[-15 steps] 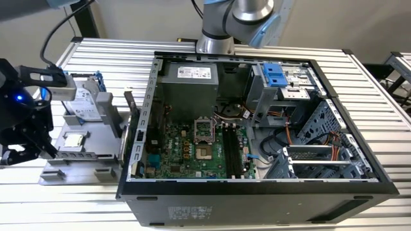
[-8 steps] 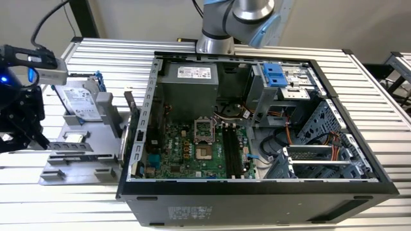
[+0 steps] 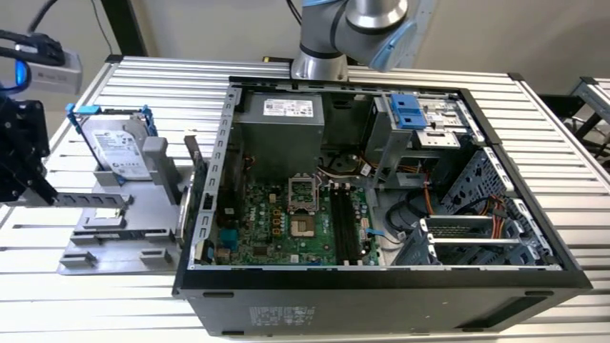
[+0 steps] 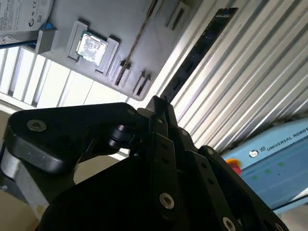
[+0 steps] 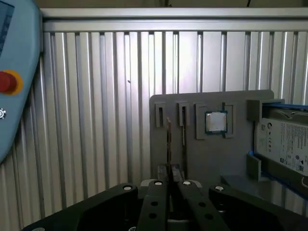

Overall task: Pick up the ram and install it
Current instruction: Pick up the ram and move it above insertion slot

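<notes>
My gripper (image 4: 156, 101) is shut on the ram (image 4: 199, 50), a long thin dark stick with chips that reaches out from the fingertips over the ribbed table. The first wrist view shows the ram (image 5: 168, 142) edge-on as a thin line rising from the closed gripper (image 5: 169, 169), in front of the grey fixture (image 5: 240, 159). In the exterior view the black gripper (image 3: 21, 153) hangs at the far left, beside the fixture (image 3: 114, 236) and well away from the open computer case (image 3: 381, 282). The motherboard's black slots (image 3: 345, 221) lie inside that case.
On the fixture are a small square silver chip (image 5: 216, 121) and a silver hard drive in a blue frame (image 3: 119, 146). A light-blue pendant with a red button (image 5: 9, 82) lies on the ribbed table. Drive cages and cables (image 3: 448, 207) fill the case's right side in the exterior view.
</notes>
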